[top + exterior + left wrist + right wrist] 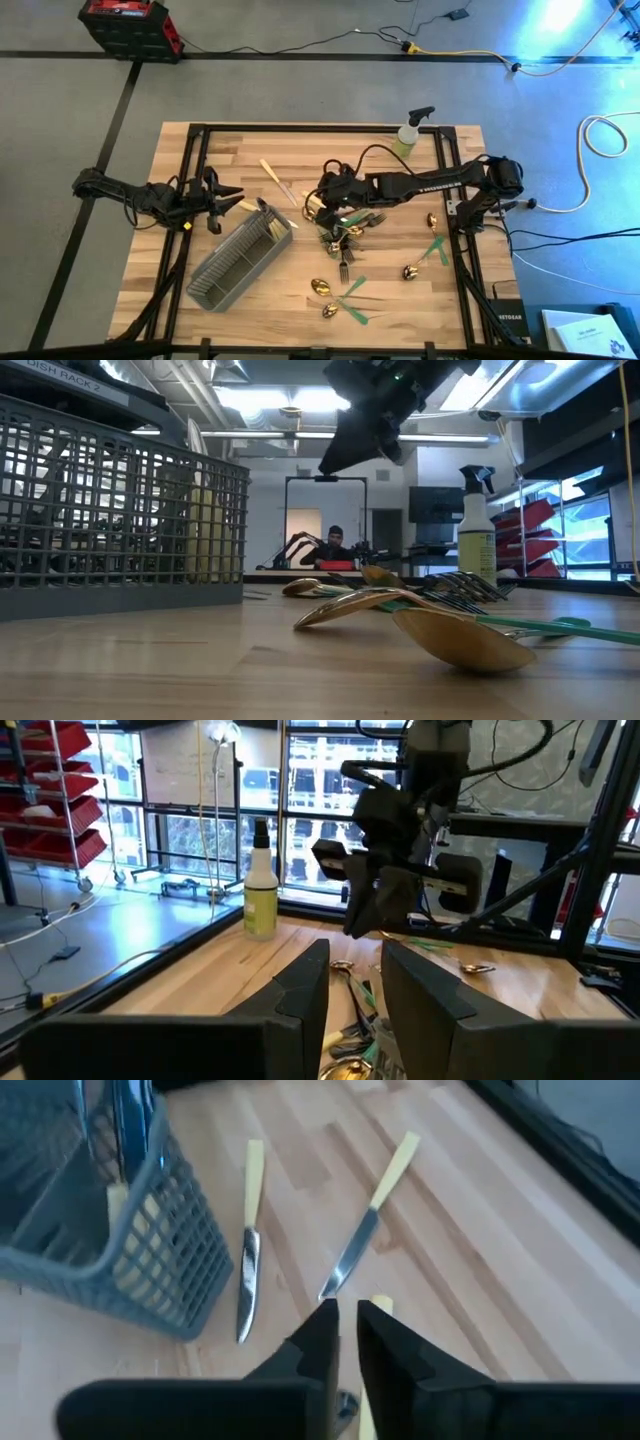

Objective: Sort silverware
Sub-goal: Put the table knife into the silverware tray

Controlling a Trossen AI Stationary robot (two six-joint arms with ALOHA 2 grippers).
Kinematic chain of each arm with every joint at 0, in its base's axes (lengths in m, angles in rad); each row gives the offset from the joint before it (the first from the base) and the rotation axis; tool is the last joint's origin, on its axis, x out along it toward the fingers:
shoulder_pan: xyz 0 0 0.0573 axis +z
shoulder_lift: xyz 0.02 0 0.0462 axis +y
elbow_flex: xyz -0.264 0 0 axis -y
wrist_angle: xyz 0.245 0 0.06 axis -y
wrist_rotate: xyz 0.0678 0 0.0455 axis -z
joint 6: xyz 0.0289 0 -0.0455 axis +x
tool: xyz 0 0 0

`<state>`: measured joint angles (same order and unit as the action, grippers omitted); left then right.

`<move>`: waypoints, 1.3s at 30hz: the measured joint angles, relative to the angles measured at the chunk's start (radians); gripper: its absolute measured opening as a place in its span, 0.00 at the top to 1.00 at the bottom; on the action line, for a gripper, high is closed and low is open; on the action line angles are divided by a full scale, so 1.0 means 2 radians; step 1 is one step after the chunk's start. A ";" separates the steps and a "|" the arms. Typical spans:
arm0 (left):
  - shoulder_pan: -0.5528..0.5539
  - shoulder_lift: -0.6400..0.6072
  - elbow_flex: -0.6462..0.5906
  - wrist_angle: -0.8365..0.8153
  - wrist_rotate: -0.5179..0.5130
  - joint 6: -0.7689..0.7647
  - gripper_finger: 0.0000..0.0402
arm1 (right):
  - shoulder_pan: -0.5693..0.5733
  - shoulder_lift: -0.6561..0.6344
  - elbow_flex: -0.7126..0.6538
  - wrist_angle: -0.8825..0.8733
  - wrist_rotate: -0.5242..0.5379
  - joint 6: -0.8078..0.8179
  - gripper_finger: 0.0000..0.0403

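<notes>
"DISH RACK 2" readable on a label strip at upper left in the low view, above the grey mesh caddy. "NETGEAR" readable on a dark box at the table's near right corner.

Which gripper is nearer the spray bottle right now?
The right gripper. It hovers mid-table over the silverware pile, short of the spray bottle at the far edge. The left gripper is beyond the caddy, farther away.
</notes>
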<state>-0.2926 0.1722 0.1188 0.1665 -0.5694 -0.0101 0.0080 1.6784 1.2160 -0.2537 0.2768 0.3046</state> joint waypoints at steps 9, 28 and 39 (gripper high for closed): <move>0.000 0.000 0.000 -0.015 0.000 -0.007 0.80 | -0.027 0.044 0.001 0.015 -0.001 -0.010 0.62; 0.000 0.000 0.000 -0.014 0.000 -0.008 0.80 | -0.066 0.186 0.001 0.084 -0.051 -0.009 0.54; 0.000 0.000 0.000 -0.017 -0.001 -0.008 0.80 | -0.070 0.197 0.001 0.086 -0.057 -0.010 0.64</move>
<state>-0.2924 0.1726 0.1188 0.1332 -0.5705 -0.0264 -0.1314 2.0731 1.2179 -0.0820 0.1635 0.2840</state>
